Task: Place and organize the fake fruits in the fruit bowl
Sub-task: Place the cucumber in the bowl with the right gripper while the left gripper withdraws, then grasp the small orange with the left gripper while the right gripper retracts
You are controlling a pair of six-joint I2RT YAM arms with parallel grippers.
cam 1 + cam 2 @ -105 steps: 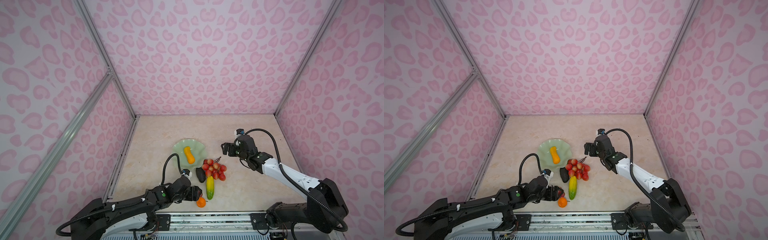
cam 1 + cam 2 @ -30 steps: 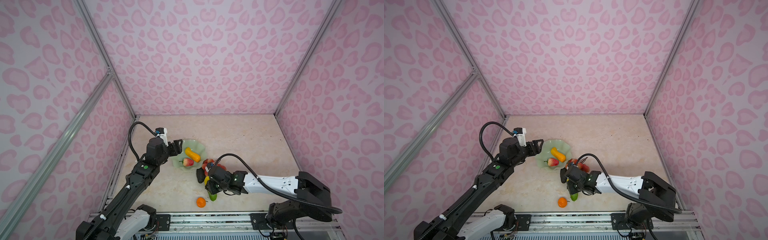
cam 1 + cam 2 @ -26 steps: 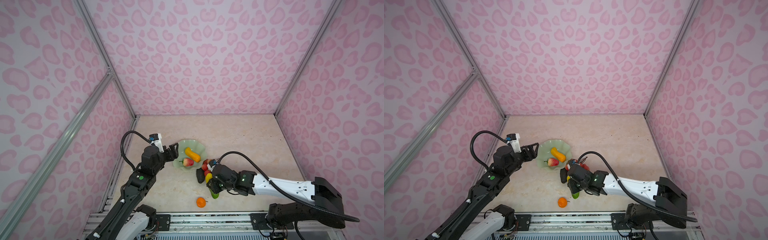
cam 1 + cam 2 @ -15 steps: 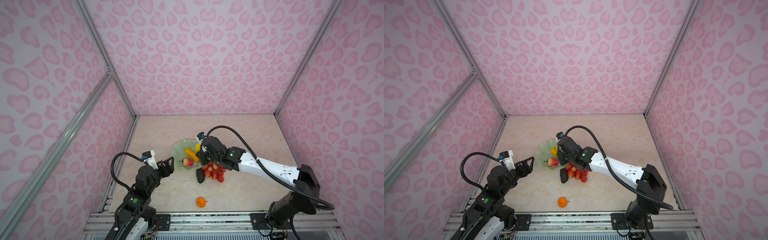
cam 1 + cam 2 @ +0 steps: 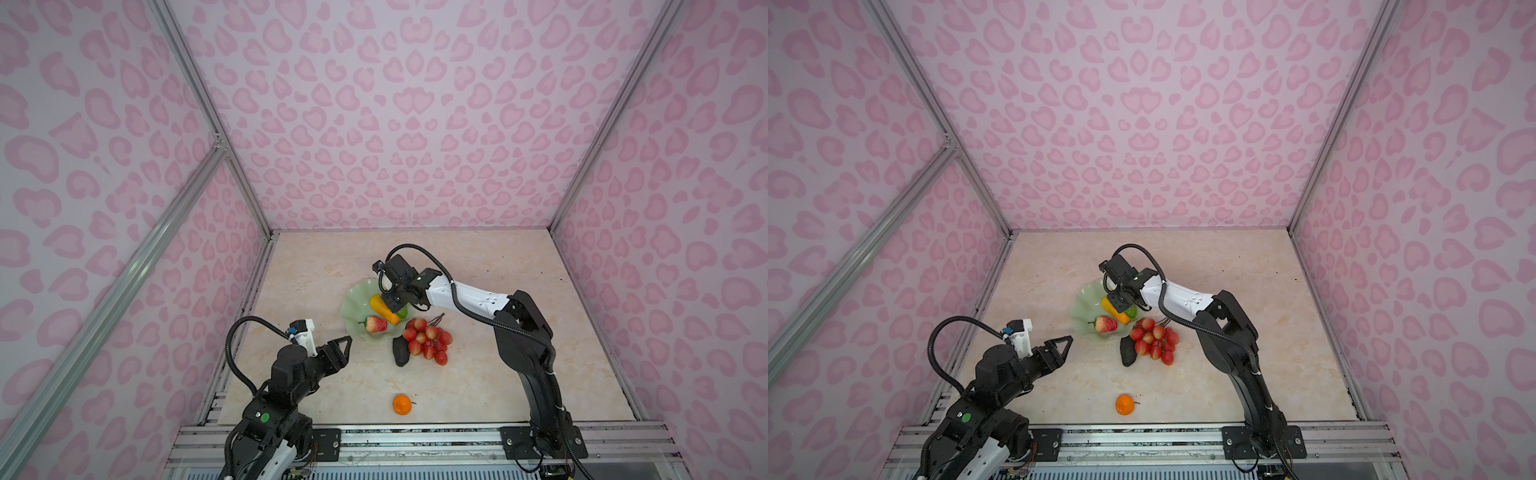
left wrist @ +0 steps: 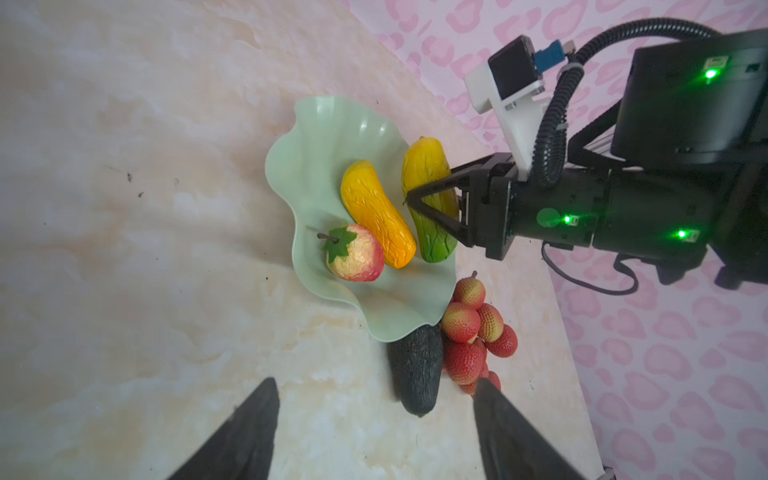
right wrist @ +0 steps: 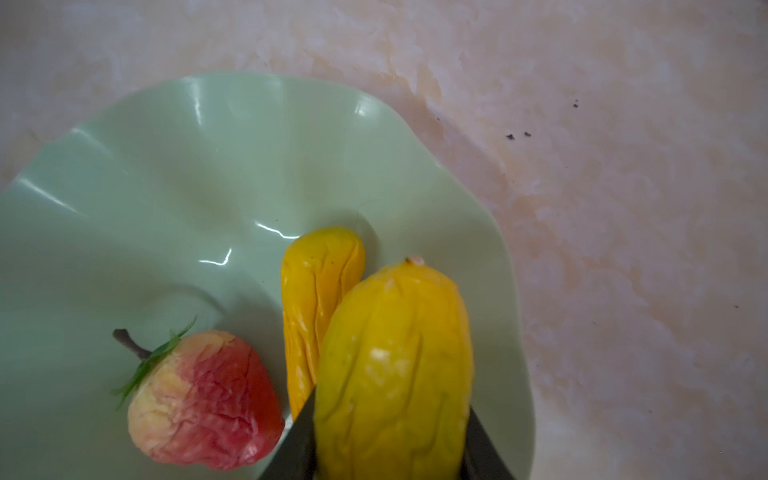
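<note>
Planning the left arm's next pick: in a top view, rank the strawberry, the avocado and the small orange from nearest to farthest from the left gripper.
From the left gripper:
1. strawberry, in the fruit bowl, just beyond the fingertips.
2. avocado, on the table beside the bowl's near rim.
3. small orange, alone near the front edge.

Stereo pair high front, wrist cams close, bowl [image 7: 166,174] shared

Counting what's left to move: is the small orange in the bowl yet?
No, the small orange sits alone on the table, well short of the bowl.
</note>
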